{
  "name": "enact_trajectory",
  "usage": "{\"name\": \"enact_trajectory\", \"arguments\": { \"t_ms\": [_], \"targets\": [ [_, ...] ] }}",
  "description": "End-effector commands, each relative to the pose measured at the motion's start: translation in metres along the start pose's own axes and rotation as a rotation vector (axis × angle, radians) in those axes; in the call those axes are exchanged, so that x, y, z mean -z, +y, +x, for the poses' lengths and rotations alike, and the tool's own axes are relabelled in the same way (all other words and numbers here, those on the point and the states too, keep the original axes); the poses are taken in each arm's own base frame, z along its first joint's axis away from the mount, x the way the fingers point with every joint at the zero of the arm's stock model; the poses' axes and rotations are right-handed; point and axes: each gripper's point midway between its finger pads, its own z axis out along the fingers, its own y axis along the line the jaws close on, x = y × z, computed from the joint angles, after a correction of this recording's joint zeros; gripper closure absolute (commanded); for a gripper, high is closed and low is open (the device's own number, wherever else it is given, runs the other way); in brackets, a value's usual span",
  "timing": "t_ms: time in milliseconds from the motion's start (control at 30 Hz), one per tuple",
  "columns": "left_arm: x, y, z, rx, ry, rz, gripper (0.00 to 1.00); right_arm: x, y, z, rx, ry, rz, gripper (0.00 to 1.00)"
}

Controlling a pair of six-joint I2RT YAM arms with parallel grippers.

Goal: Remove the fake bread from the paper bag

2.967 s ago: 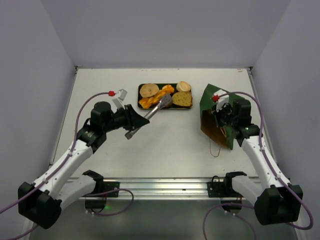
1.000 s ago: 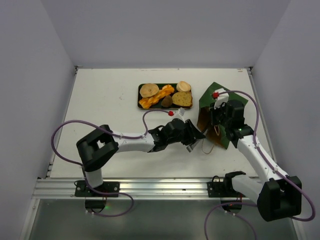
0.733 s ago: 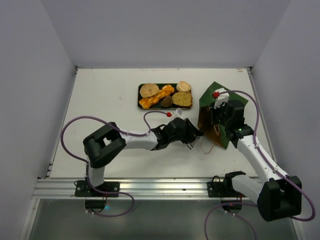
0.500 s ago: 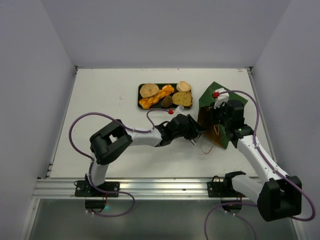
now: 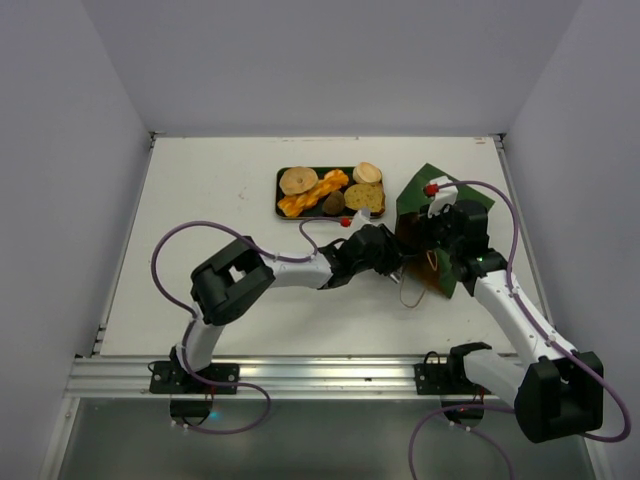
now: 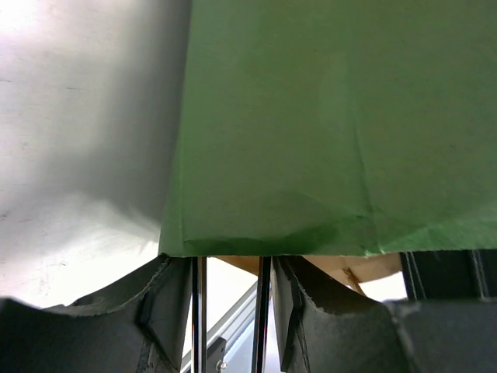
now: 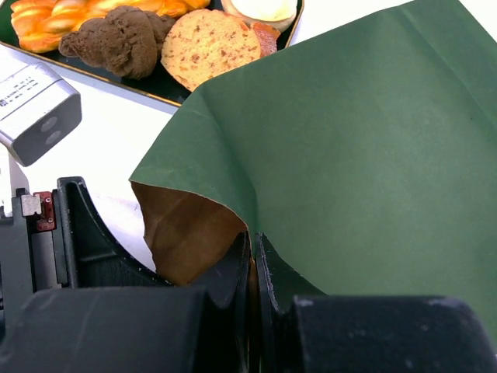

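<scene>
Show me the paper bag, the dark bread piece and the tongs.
paper bag [image 7: 365,155]: right wrist view, green outer side.
dark bread piece [image 7: 116,39]: right wrist view, its top.
tongs [image 6: 199,311]: left wrist view, left bar.

The left arm [image 5: 285,275] reaches low to the right with its elbow folded, the left gripper [image 6: 231,268] with jaws narrowly set on the tongs [image 6: 199,311], while the right arm [image 5: 510,300] stretches forward, the right gripper [image 7: 252,249] pinching the paper bag [image 7: 373,155] edge.
</scene>
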Motion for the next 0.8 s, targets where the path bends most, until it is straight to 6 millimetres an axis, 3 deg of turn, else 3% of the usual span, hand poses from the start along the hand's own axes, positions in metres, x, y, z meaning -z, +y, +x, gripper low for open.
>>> {"name": "enact_trajectory", "arguments": {
  "t_ms": [0,767],
  "targets": [
    [-0.004,-0.024,-0.021,0.04,-0.078,0.048,0.55,-0.002,0.004,-0.012,-0.007,-0.052,-0.017,0.94],
    [-0.031,-0.027,-0.03,0.035,-0.098,0.06,0.53,-0.003,0.01,-0.007,-0.016,-0.029,-0.049,0.94]
  ]
}}
